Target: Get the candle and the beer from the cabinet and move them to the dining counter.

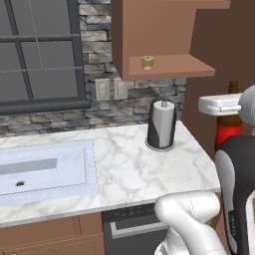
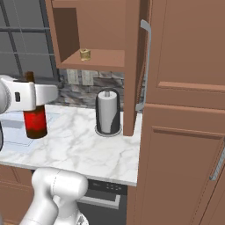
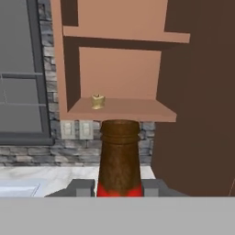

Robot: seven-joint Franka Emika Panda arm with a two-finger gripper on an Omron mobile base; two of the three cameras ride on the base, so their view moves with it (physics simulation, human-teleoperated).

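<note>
Standing upright, neck up, beer [image 2: 35, 121] clamped in pincer [image 3: 119, 187].

A rendered home kitchen. A white grey-veined marble counter [image 1: 134, 164] carries an inset pale rectangular sink [image 1: 45, 172] at nine o'clock and an upright grey-and-white paper towel roll [image 1: 162, 124] at one o'clock. Behind it rise a rough grey stone backsplash [image 1: 99, 64] and a dark-framed window [image 1: 40, 55]. At twelve o'clock hangs an open brown wooden wall cabinet [image 2: 94, 59], with tall brown wooden pantry doors [image 2: 184, 110] at three o'clock.
</note>
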